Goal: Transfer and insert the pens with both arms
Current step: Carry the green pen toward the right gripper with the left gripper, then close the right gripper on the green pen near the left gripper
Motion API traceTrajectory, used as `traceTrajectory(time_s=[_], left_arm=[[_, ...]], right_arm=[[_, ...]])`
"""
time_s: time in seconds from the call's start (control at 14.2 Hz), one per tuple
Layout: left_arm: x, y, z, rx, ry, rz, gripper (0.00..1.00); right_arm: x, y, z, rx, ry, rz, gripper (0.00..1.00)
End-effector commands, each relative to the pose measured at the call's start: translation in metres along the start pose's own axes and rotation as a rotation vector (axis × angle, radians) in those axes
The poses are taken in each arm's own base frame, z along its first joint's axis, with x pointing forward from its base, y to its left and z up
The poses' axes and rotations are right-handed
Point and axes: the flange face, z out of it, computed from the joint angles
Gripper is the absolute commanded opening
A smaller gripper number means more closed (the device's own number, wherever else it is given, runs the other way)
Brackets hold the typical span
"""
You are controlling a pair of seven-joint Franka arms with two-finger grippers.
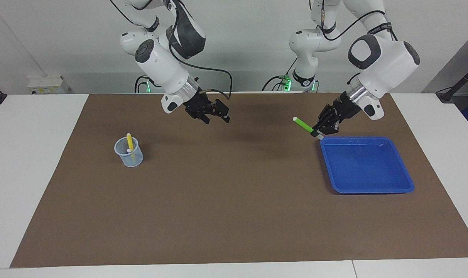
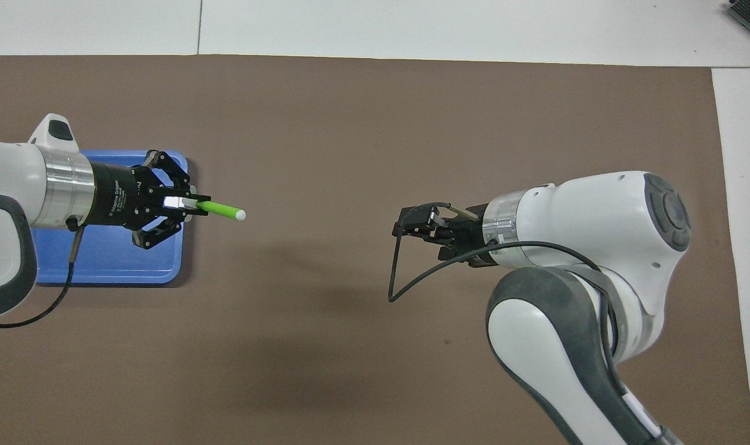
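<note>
Green is the pen (image 1: 303,124) that the left gripper (image 1: 318,134) is clamped on, and it is up in the air over the edge of the blue tray (image 1: 407,181), at the side of the tray that looks toward the middle of the table. The pen sticks out with its pale tip toward the right gripper (image 1: 214,117), which hangs over the bare brown mat (image 1: 234,216) with its fingers apart, well away from the pen. I think the step in hand is the pass from one arm to the other (the tray has no pen left in it). Next, the two grippers need to come close over the middle of the mat, and the right one must close on the free end of the pen before the left one lets go. If the left lets go too soon, the pen may drop. A clear cup (image 1: 129,152) stands on the mat toward the right arm's end of the table, with a yellow pen (image 1: 129,141) standing in it. Only the facing view shows the cup and the yellow pen. The overhead view shows best how the green pen lines up with the right gripper, and how its end sits between the left fingers (image 2: 175,202).
</note>
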Motion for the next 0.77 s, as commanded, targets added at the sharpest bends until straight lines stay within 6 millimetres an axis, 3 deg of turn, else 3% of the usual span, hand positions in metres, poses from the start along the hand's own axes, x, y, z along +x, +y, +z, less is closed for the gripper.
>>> traceTrajectory(time_s=[0.0, 0.28, 0.42, 0.56, 0.7], left_arm=[[-0.022, -0.027, 0.011, -0.04, 0.001, -0.099, 0.0], [-0.052, -0.048, 0.029, -0.091, -0.007, -0.196, 0.0], [-0.069, -0.052, 0.034, -0.098, -0.011, -0.212, 0.0], [-0.073, -0.052, 0.035, -0.101, -0.013, -0.252, 0.0], [-0.081, -0.056, 0.036, -0.11, -0.015, -0.269, 0.0]], right_arm=[[-0.002, -0.001, -0.002, 0.028, 0.005, 0.026, 1.0], [-0.001, -0.006, -0.002, 0.102, -0.022, 0.154, 1.0], [-0.025, -0.038, 0.016, 0.148, 0.04, 0.196, 1.0], [-0.043, -0.065, 0.04, 0.215, 0.117, 0.291, 1.0], [-0.049, -0.083, 0.049, 0.245, 0.124, 0.318, 1.0]])
